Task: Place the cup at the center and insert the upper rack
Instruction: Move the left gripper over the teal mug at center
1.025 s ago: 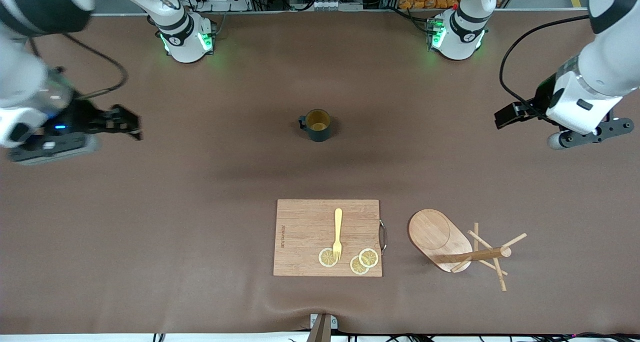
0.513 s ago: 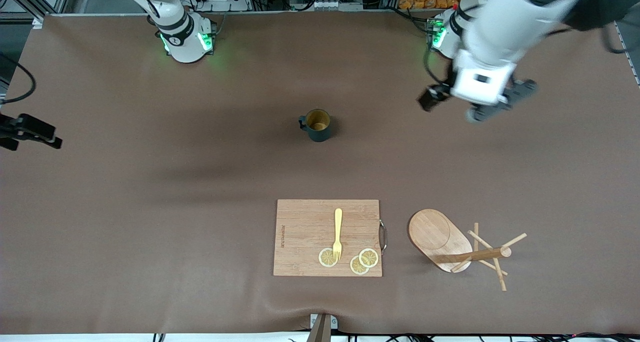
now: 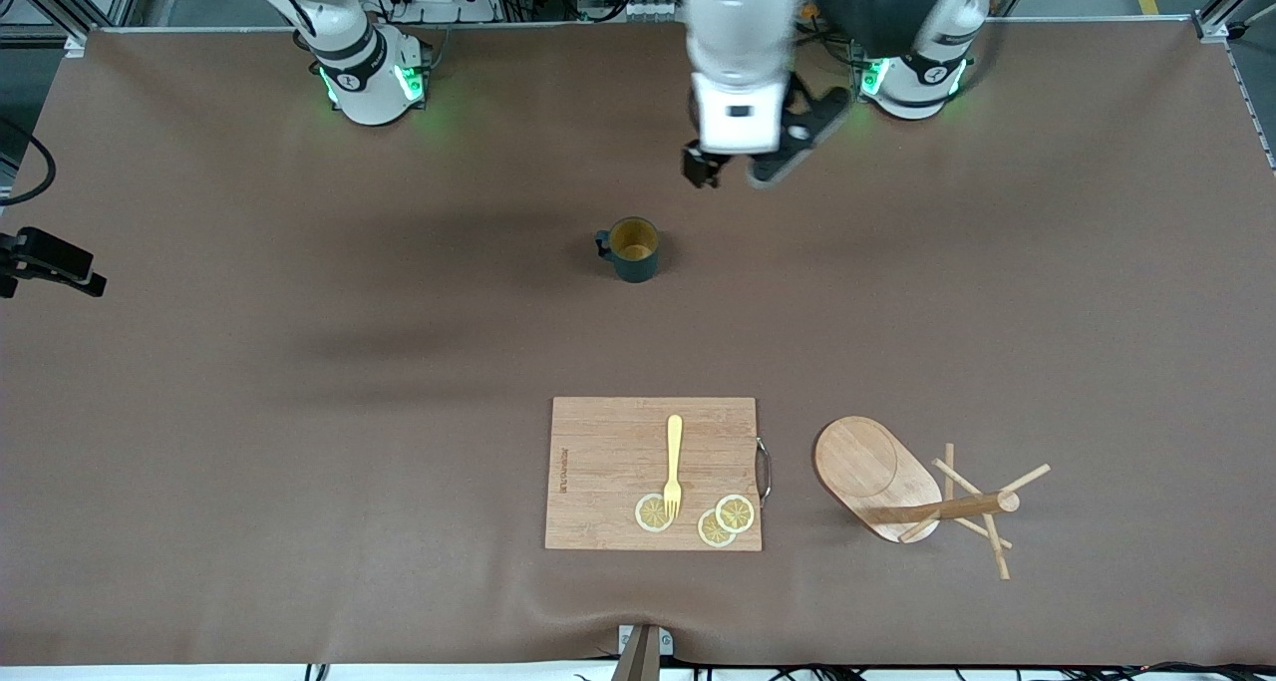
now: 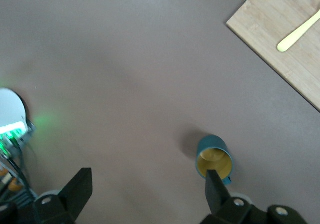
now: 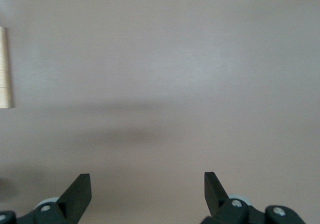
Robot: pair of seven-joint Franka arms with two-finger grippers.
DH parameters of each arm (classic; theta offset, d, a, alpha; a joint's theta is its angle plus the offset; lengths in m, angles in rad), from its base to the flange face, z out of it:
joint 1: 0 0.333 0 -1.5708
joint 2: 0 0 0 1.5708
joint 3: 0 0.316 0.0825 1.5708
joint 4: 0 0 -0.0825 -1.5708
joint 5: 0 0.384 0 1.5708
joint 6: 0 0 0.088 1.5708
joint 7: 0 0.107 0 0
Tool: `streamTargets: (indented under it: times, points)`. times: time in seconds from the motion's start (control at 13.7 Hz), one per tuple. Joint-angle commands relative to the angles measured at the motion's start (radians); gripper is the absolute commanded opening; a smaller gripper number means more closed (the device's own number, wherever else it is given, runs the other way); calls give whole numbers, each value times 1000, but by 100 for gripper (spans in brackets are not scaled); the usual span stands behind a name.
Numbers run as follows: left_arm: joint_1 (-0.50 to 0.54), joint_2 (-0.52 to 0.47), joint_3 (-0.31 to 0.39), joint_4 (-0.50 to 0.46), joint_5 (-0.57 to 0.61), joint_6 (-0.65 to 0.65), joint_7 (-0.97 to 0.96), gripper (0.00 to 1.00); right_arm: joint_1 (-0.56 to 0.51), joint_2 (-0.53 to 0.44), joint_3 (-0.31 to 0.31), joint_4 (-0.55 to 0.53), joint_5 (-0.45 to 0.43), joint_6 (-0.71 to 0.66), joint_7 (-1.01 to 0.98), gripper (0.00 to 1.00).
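Note:
The cup (image 3: 635,247), dark teal with a yellowish inside, stands upright at mid-table; the left wrist view shows the cup (image 4: 214,160) just past one fingertip. My left gripper (image 3: 701,168) (image 4: 147,178) hangs open and empty over bare table between the cup and the left arm's base. The upper rack (image 3: 877,474), a light wooden stand with crossing pegs, stands upright on its base nearer the front camera, toward the left arm's end. My right gripper (image 3: 52,262) (image 5: 147,181) is open and empty over bare table at the right arm's end.
A wooden cutting board (image 3: 608,472) (image 4: 270,24) lies beside the rack, nearer the front camera than the cup. On it are a yellow fork (image 3: 674,462) (image 4: 299,32) and three lemon slices (image 3: 653,512). The board's edge (image 5: 4,67) shows in the right wrist view.
The left arm has swung from the left arm's end of the table to above the area by the cup. The right arm has pulled out to its end. Cup and rack have not moved.

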Motion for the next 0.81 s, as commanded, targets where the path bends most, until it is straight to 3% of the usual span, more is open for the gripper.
streamTargets:
  times: [0.0,0.22,0.44,0.73]
  points:
    - [-126,125,14,108,91,-15,-171,100,-5,-3,21,0,-40,2,12,100]
    - [-302,227,87,152,191,-15,-340,100,-3,8,21,-15,-36,4,12,100]
    - [-457,371,187,256,240,-13,-493,100,-8,8,21,-37,27,4,11,100]
    - [-582,470,236,295,367,22,-553,100,-8,9,20,-34,18,8,9,100]
